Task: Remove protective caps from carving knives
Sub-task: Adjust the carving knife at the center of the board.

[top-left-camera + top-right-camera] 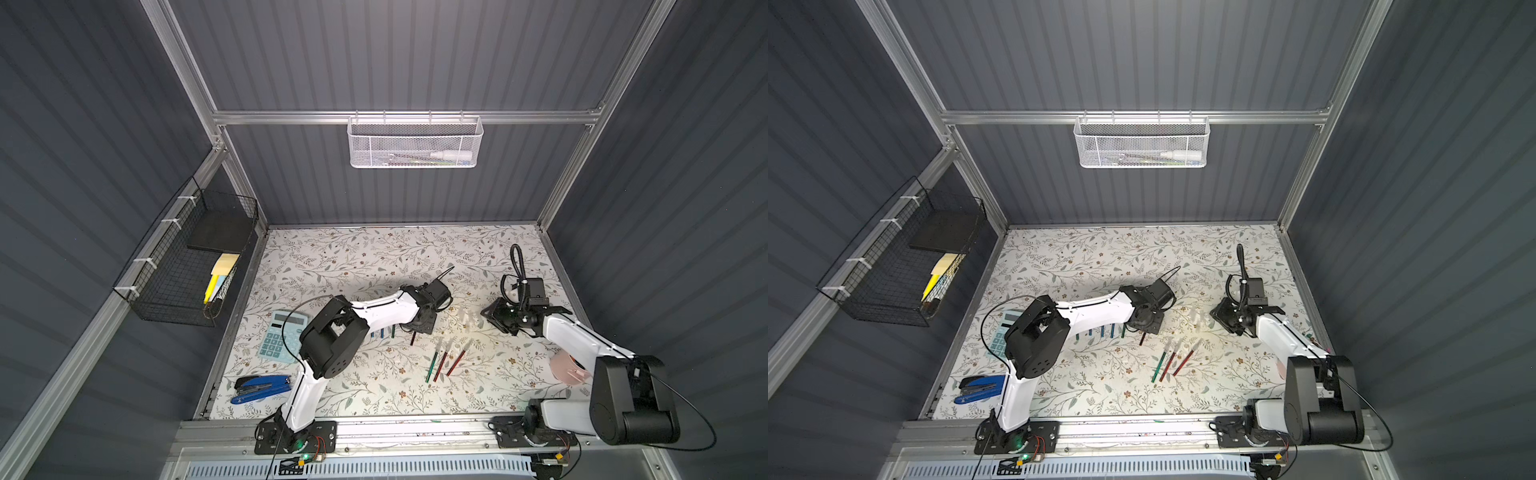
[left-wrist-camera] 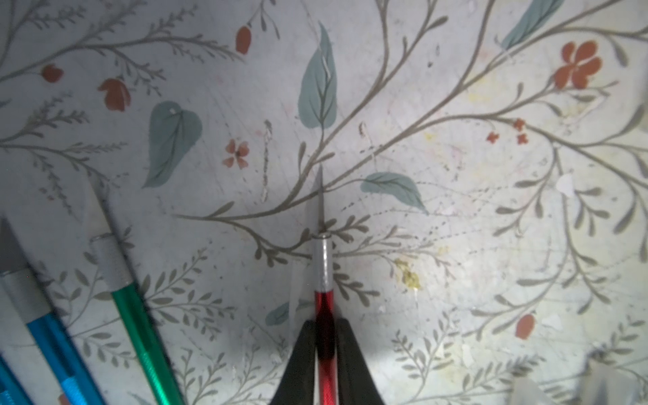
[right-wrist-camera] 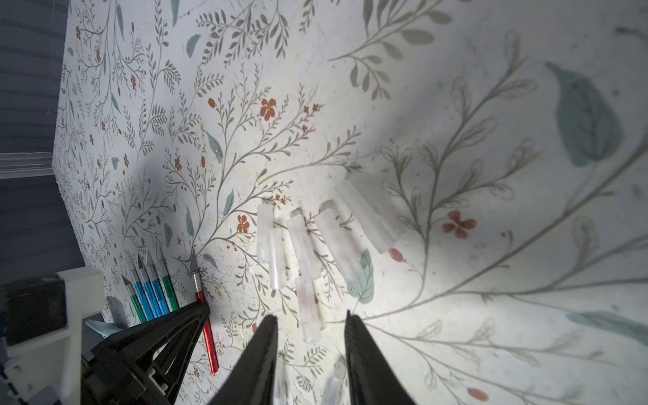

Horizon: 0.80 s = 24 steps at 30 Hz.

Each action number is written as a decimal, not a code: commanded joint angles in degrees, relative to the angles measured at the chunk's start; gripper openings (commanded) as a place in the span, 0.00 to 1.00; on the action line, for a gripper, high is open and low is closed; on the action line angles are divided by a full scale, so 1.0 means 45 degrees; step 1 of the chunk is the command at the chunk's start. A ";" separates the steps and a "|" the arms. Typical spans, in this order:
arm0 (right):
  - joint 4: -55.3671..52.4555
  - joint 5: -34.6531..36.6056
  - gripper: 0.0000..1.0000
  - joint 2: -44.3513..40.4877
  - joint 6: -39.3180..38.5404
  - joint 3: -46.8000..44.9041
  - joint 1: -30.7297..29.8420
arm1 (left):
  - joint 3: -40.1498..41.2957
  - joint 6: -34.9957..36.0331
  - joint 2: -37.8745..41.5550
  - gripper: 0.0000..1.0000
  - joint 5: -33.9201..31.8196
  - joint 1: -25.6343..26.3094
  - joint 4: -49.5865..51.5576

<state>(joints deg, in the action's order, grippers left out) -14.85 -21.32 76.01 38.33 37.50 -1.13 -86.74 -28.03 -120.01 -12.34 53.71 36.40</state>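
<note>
No writing can be read anywhere; the calculator (image 1: 274, 340) keys show too small.

Floral tabletop (image 1: 374, 257). On it: uncapped knives (image 3: 152, 289), row, beside L fingers (image 3: 175, 326); loose caps (image 3: 305, 242), cluster, ahead of R fingers (image 3: 259, 350); 3 more knives (image 1: 441, 365), calculator (image 1: 282, 336), stapler (image 1: 259, 388), pink tape roll (image 1: 565, 368): apart from both.

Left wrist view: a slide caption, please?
Black claw grips a red metallic carving knife, blade bare, beside a green-handled knife and a blue-handled knife.
</note>
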 commanded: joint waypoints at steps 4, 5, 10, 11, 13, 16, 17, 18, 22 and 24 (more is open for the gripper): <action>-0.0210 -0.0140 0.36 -0.0124 -0.0177 -0.0046 0.0083 | -0.0076 0.0251 -0.0325 0.13 -0.0504 0.0085 0.0451; -0.0209 -0.0136 0.36 -0.0131 -0.0177 -0.0066 0.0102 | -0.0026 0.0253 -0.0306 0.13 -0.0583 0.0068 0.0446; -0.0176 -0.0163 0.36 -0.0199 -0.0151 -0.0149 0.0132 | 0.0110 0.0253 -0.0374 0.11 -0.0653 -0.0107 0.0421; -0.0174 -0.0159 0.36 -0.0239 -0.0157 -0.0167 0.0133 | 0.0149 0.0221 -0.0317 0.11 -0.0690 -0.0183 0.0397; -0.0185 -0.0150 0.36 -0.0263 -0.0157 -0.0193 0.0152 | 0.0307 0.0203 -0.0161 0.11 -0.0662 -0.0380 0.0249; -0.0203 -0.0143 0.36 -0.0252 -0.0195 -0.0209 0.0163 | 0.0544 0.0193 0.0129 0.10 -0.0537 -0.0757 0.0051; -0.0227 -0.0141 0.36 -0.0250 -0.0204 -0.0207 0.0165 | 0.0606 0.0175 0.0207 0.10 -0.0529 -0.0856 0.0004; -0.0217 -0.0153 0.36 -0.0230 -0.0205 -0.0202 0.0172 | 0.0682 0.0165 0.0263 0.10 -0.0499 -0.0947 -0.0065; -0.0224 -0.0239 0.36 -0.0191 -0.0182 -0.0146 0.0186 | 0.0835 0.0116 0.0383 0.10 -0.0282 -0.1318 -0.0169; -0.0233 -0.0235 0.36 -0.0208 -0.0176 -0.0124 0.0177 | 0.0981 0.0082 0.0449 0.10 0.0019 -0.1407 -0.0411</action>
<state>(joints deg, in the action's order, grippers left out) -15.03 -21.76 75.57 38.28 37.06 -0.54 -84.29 -27.64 -118.76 -13.74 48.10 34.00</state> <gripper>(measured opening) 0.358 0.102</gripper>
